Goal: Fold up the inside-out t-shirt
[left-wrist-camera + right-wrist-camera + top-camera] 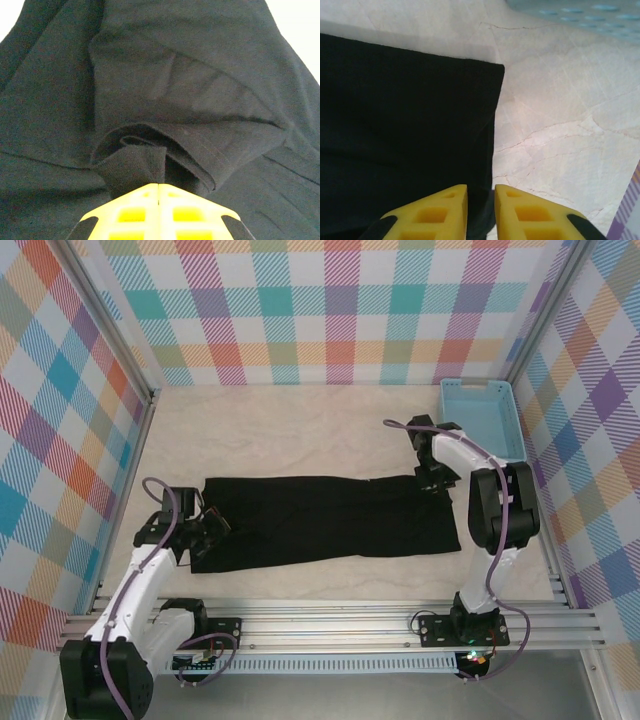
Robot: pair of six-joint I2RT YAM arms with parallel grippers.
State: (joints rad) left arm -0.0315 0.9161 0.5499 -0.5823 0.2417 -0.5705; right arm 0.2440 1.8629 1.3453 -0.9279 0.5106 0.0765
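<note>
Overhead, the t-shirt lies flat; wrist views reveal the left claw pinching its fold, the right claw slightly spread.

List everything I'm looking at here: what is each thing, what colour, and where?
t-shirt: one, black, laid in a long band across the middle of the table.
basket: one, light blue, far right corner, apart from the t-shirt.
table: one, pale beige, marbled, under it all.
walls: three, checked in many colours, around the table.
rails: silver, along the near edge.
left arm: one, black and white, at the t-shirt's left end.
right arm: one, black and white, at its right end.
left end effector: yellow, shut on a fold of the t-shirt.
right end effector: yellow, slightly open, at the t-shirt's right edge.
</note>
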